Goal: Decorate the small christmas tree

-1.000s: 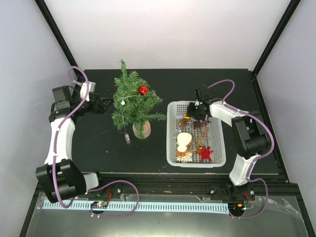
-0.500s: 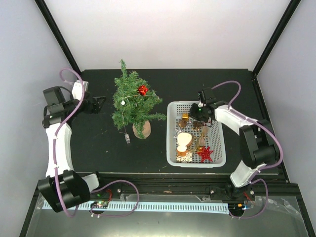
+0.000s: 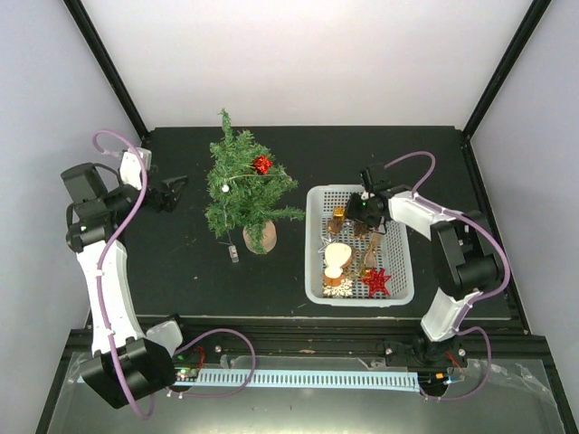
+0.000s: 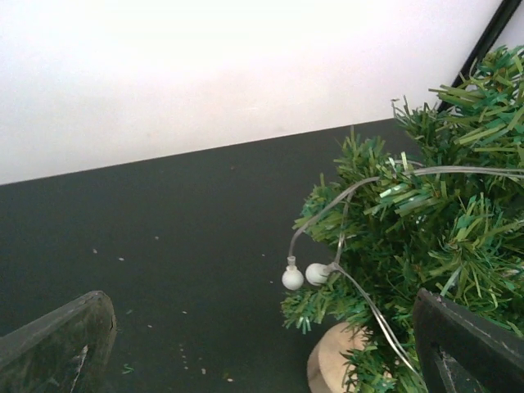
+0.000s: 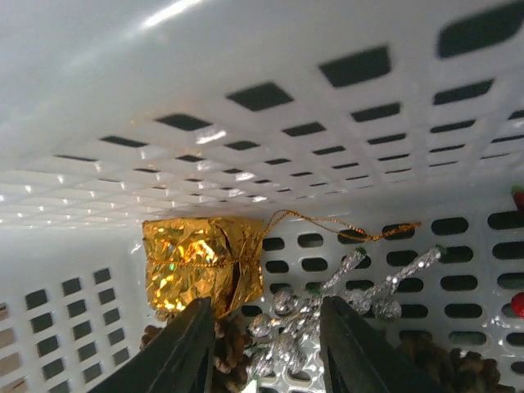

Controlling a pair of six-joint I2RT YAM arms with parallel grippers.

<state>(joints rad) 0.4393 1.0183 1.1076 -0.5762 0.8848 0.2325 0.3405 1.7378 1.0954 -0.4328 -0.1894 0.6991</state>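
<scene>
We saw the small christmas tree (image 3: 244, 192) standing left of centre in the overhead frame, the left gripper (image 3: 174, 192) to its left with jaws spread wide and empty, and the right gripper (image 5: 266, 315) inside the white basket (image 3: 313, 244) at centre right, jaws partly parted, clasping nothing, beside a gold gift box (image 5: 201, 260).

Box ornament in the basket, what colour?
The box ornament is shiny gold; clearest in the right wrist view.

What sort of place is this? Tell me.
Probably a robot lab cell: black table boxed by white panels, left arm and right arm bolted at its edge, a small christmas tree and white basket as props.
</scene>
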